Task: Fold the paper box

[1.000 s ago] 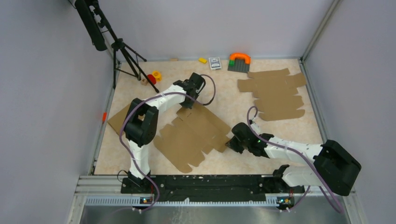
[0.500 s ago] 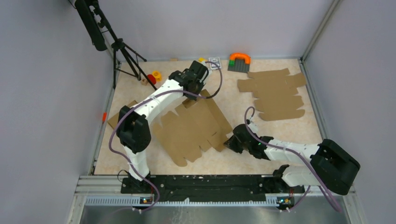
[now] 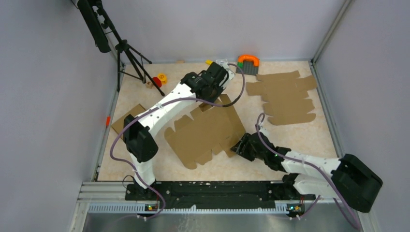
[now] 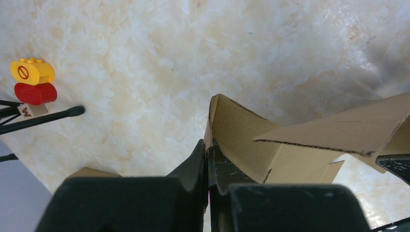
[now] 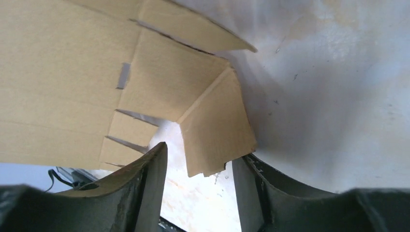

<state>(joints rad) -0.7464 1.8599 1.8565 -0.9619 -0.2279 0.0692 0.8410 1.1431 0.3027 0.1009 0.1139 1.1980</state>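
Paper box [image 3: 208,133]: a flat brown die-cut sheet in the middle of the table [image 3: 300,140], between the two arms. Most panels lie flat. Its far edge is lifted off the surface.
Left gripper [image 4: 207,145]: reached out to the far side of the sheet, with its fingers pressed together on the edge of a far flap. In the left wrist view that flap stands up and bends over beside the fingers.
Right gripper [image 5: 198,159]: low at the sheet's near right corner, with its fingers [image 5: 150,174] spread apart. A small corner flap pokes into the gap between them, and neither finger appears to touch it.
Pile of cardboard sheets [image 3: 285,96]: at the far right of the table, well apart from the paper box.
Separate cardboard piece [image 3: 126,122]: by the left edge, partly hidden under the left arm.
Tripod [image 3: 128,53]: in the far left corner, with one leg reaching onto the table.
Yellow block [image 4: 33,71]: touching the red block [image 4: 35,93] beside that tripod leg.
Orange arch [image 3: 248,60]: on a dark base at the far edge, near the left gripper.
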